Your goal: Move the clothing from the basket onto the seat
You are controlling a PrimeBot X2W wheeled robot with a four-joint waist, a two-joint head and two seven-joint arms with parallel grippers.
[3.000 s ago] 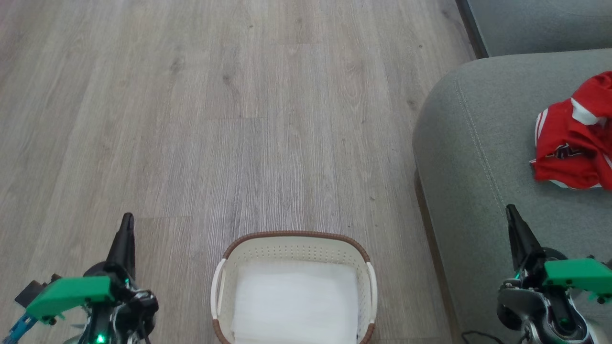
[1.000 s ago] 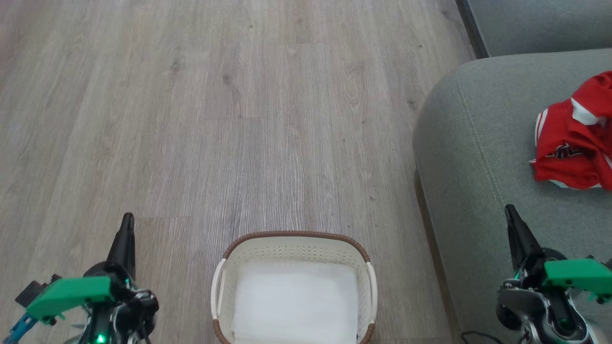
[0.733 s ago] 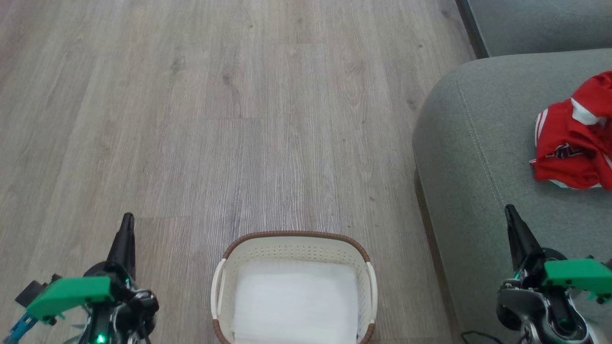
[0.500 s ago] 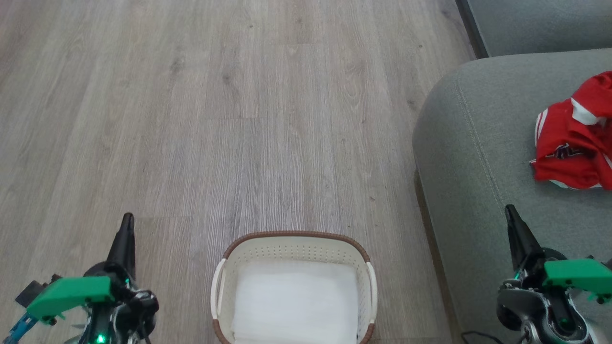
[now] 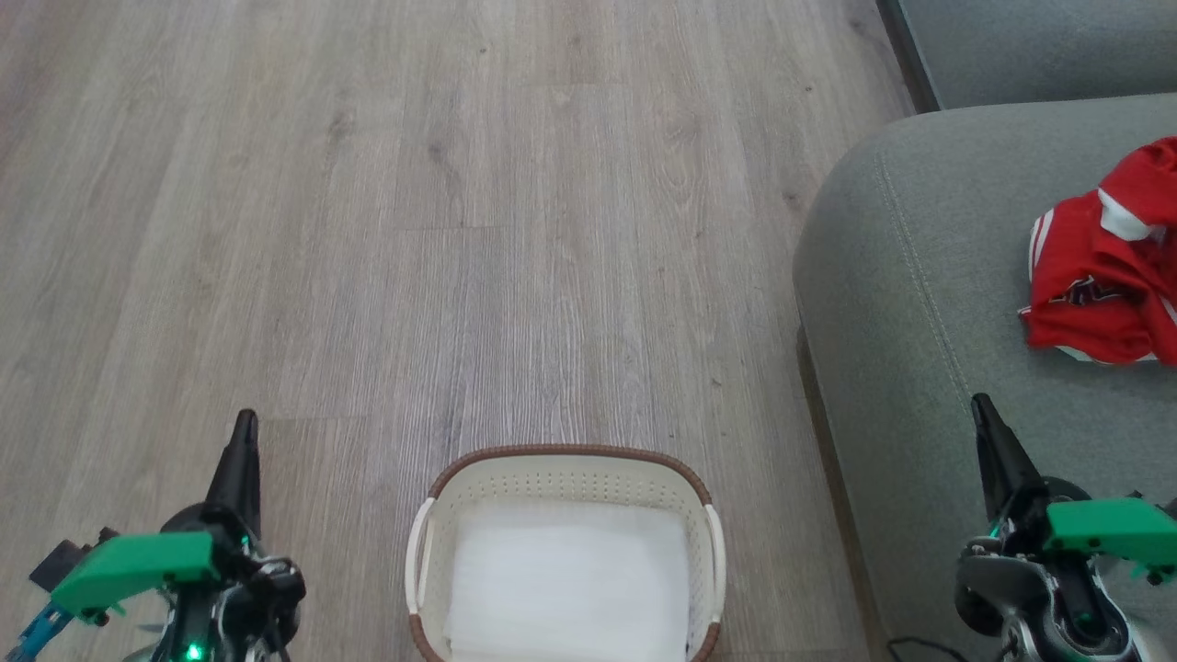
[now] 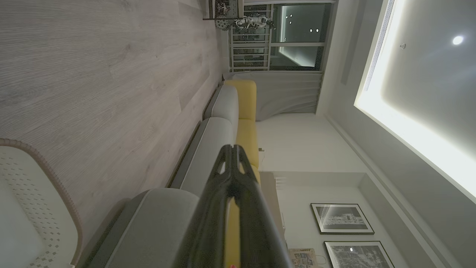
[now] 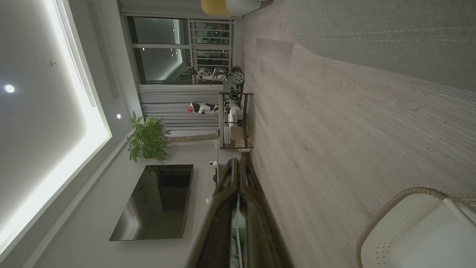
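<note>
Change: none. Nothing in the room has shifted over the last few seconds.
Red jersey clothing [image 5: 1099, 276]: heaped on the grey-green sofa seat [image 5: 901, 303], far right.
Basket [image 5: 565, 453]: near centre on the wood floor [image 5: 460, 230], with just its white liner [image 5: 565, 579] inside; the task looks incomplete.
Left gripper [image 5: 244, 421], right gripper [image 5: 980, 403]: fingers pressed together, holding nothing.
Lettering: dark print on the jersey, too small to read.

The left gripper [image 5: 245, 423] and right gripper [image 5: 981, 405] have long, tapering black fingers [image 6: 232, 193]. Bright green blocks [image 5: 129, 568] sit at the wrists. A green light [image 5: 193, 652] glows by the left one.
</note>
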